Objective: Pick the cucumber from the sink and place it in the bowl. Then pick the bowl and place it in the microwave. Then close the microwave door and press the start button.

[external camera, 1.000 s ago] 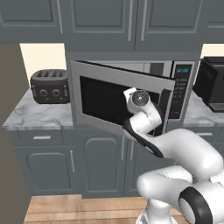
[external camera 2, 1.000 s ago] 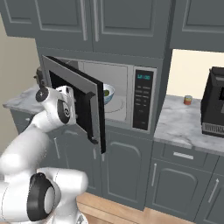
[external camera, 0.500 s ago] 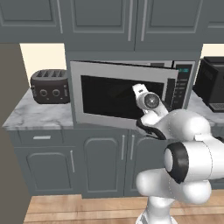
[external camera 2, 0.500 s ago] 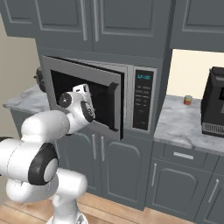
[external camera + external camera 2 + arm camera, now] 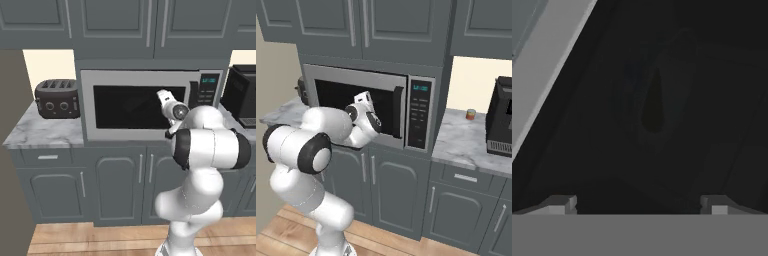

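Left base view has the bent arm pressing its empty, wide-open gripper (image 5: 162, 94) against the shut microwave door (image 5: 137, 106).

Glossy white rounded arm (image 5: 207, 145), dark joint bands, pale grey fingers (image 5: 561, 204)

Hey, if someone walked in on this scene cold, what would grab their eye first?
The big white arm rearing up in front of the cabinets, its gripper pressed up against the dark window of the microwave door, which looks shut. In the hand view the jaws stand wide open with nothing between them. Next, the black toaster on the marble counter left of the microwave.
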### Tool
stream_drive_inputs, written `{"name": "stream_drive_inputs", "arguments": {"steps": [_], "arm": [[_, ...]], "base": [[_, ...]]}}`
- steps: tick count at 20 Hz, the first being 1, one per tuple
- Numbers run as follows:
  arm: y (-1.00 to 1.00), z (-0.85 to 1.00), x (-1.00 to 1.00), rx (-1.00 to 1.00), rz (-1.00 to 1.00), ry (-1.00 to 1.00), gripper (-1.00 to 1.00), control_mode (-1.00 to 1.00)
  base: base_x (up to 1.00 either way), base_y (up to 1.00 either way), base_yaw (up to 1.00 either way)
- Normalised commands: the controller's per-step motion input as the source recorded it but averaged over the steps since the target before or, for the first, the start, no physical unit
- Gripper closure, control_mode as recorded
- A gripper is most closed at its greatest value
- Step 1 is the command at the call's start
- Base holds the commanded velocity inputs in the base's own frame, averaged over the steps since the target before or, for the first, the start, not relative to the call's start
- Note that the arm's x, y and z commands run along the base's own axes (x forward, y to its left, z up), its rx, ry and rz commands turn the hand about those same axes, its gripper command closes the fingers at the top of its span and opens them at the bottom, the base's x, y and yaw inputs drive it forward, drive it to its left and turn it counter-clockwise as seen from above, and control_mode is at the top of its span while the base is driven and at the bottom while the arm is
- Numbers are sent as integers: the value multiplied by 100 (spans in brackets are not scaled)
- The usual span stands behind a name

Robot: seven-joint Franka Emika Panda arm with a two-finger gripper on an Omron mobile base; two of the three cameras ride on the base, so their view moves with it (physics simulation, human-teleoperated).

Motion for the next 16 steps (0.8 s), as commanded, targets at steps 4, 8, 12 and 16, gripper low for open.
{"name": "stream_drive_inputs", "arguments": {"steps": [4, 8, 12, 16], "arm": [[-30, 0, 58, 6, 0, 0, -100, -100], [-36, -1, 53, 11, 0, 0, -100, -100], [-21, 0, -11, 8, 0, -4, -100, -100], [-7, 17, -79, 5, -3, -8, -100, -100]], "base": [[0, 0, 0], [0, 0, 0], [0, 0, 0], [0, 0, 0]]}}
